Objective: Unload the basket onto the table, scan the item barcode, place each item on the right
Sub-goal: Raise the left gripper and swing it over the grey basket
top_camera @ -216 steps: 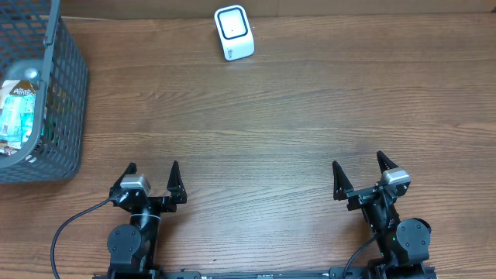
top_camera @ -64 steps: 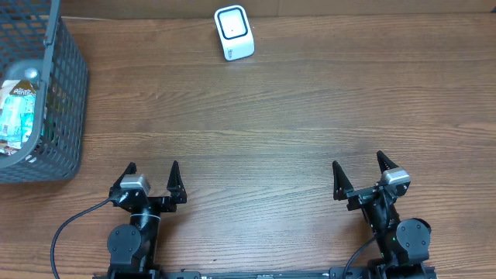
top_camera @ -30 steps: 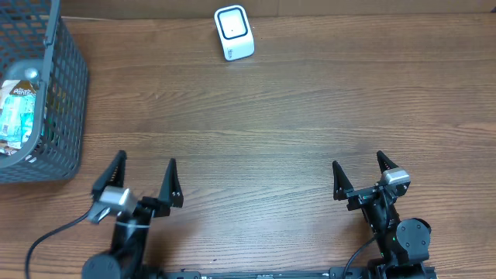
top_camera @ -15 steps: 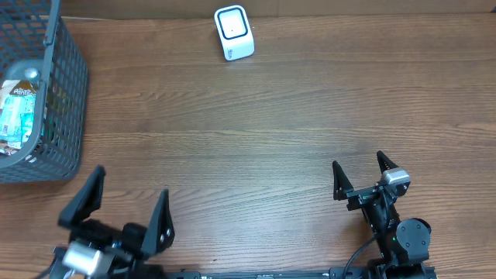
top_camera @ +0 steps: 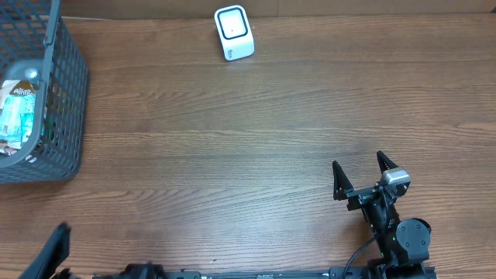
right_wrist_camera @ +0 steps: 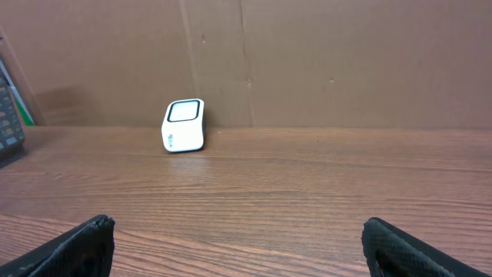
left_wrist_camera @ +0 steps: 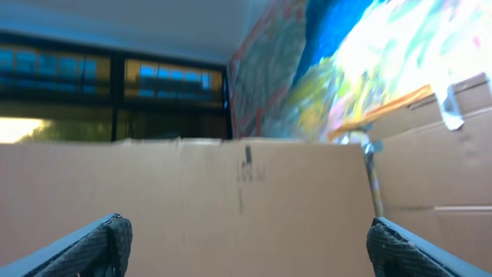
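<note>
We see the item, a labelled bottle (top_camera: 15, 108), lying in the plastic basket (top_camera: 66, 93) at the left edge of the table (top_camera: 256, 132). The barcode scanner (top_camera: 234, 32) stands well apart from it at the far edge. Both tools are empty. The left gripper (left_wrist_camera: 247, 235) has its jaws spread wide and sits almost off the near-left corner. The right gripper (top_camera: 358, 172) is equally wide apart near the near-right corner.

Our worry is the reach into the basket. The left wrist camera shows cardboard, a window and a poster, not the basket, so a finger could snag the mesh or the rim. The bottle sits among other packaging, so we might pinch the wrong thing. We cannot see its barcode, so it could end up facing away from the scanner.
</note>
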Action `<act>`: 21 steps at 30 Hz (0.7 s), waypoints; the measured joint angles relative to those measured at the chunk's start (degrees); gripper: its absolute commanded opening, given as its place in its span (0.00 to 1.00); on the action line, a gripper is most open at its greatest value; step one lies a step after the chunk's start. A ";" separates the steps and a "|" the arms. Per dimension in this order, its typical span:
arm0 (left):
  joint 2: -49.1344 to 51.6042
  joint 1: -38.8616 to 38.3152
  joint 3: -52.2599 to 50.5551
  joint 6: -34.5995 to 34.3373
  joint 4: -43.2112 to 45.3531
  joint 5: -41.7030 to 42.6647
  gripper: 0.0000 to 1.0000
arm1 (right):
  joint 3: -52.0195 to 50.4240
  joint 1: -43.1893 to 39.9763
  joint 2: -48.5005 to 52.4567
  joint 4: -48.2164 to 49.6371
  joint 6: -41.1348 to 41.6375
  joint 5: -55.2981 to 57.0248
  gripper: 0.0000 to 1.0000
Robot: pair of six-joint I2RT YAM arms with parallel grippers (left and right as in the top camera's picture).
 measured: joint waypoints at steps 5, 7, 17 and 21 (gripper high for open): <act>0.00 0.00 3.02 2.58 3.04 0.39 1.00 | 0.00 0.02 0.00 0.02 -0.02 0.00 1.00; 0.00 0.00 4.11 3.34 4.74 0.44 1.00 | 0.00 0.02 0.00 0.00 0.00 -0.02 1.00; 6.58 0.00 14.25 9.22 7.26 0.61 1.00 | 0.00 0.02 0.00 0.02 0.00 0.00 1.00; 12.81 0.00 18.84 12.11 7.23 0.61 1.00 | 0.00 0.02 0.00 0.00 0.02 0.00 1.00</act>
